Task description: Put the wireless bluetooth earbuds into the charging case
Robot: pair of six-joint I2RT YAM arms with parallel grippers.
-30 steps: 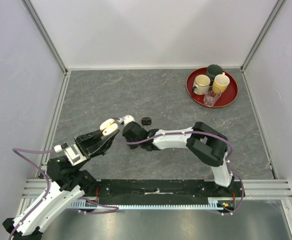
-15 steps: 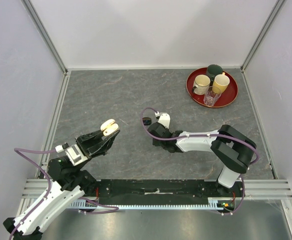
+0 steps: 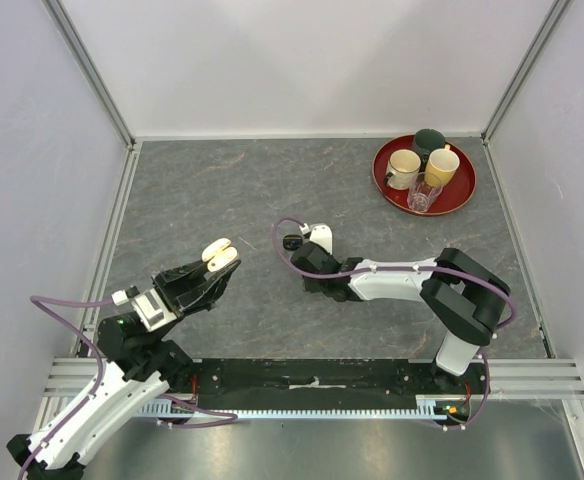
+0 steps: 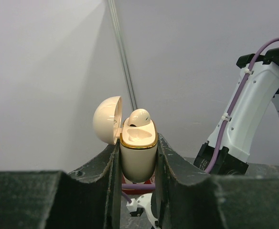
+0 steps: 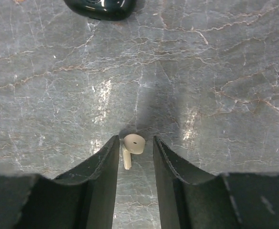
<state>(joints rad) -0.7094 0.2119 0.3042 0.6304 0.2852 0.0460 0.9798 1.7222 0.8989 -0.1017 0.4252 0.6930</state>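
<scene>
My left gripper (image 4: 137, 143) is shut on a cream charging case (image 4: 138, 160) with a gold rim, held upright above the table. Its lid (image 4: 106, 119) is swung open to the left. One cream earbud (image 4: 138, 117) sits in the case's far socket; the near socket looks empty. From above, the case (image 3: 219, 254) is at centre left. My right gripper (image 5: 135, 139) is down at the table, open, its jaws on either side of a cream earbud (image 5: 132, 144) that lies flat on the surface, close to the left finger. The gripper (image 3: 310, 260) hides that bud from above.
A glossy black rounded object (image 5: 101, 7) lies on the table just beyond the right gripper, also visible from above (image 3: 292, 242). A red tray (image 3: 462, 198) at the back right holds a white cup (image 3: 404, 168), a yellow cup (image 3: 442, 165), a glass and a dark cup.
My right gripper has moved from beside the held case to the right, low over the table, and its jaws have parted around the loose earbud. The left arm has stayed put.
</scene>
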